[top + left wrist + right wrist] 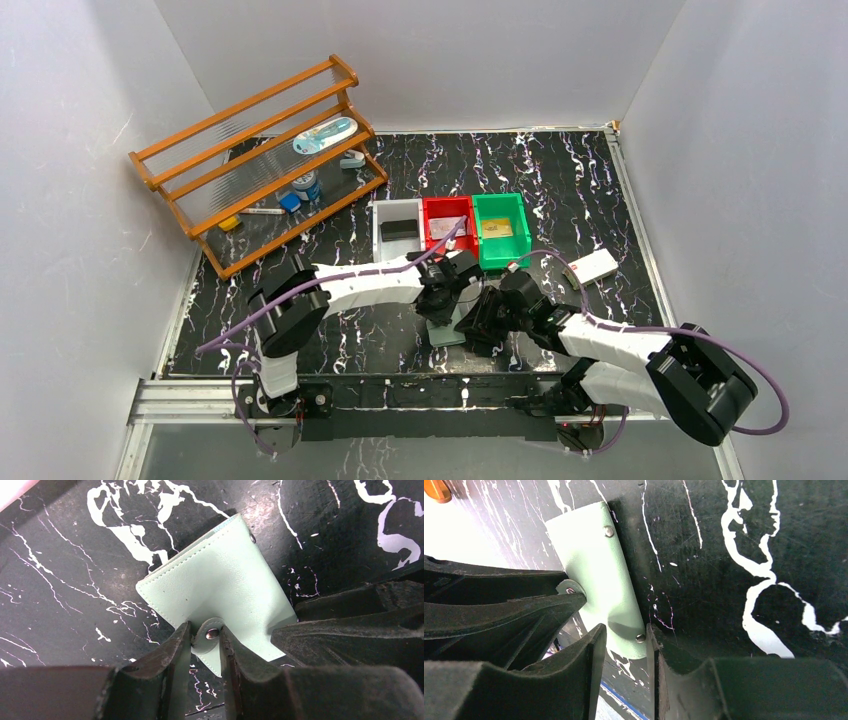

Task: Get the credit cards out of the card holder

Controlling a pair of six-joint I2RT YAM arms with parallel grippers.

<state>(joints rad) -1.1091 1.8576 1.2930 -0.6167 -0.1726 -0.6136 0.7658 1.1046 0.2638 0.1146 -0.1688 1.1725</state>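
Holder (220, 585) is lying closed at the table's (60, 580) near middle between my arms, left gripper (205, 631) pinching its tab (211, 635), right gripper (626, 630) closing on a corner alongside.

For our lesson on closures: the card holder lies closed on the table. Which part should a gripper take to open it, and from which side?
Probably the snap tab, the only part jutting from the flat card holder. Come from the tab's edge, a finger on each side, as the left gripper stands.
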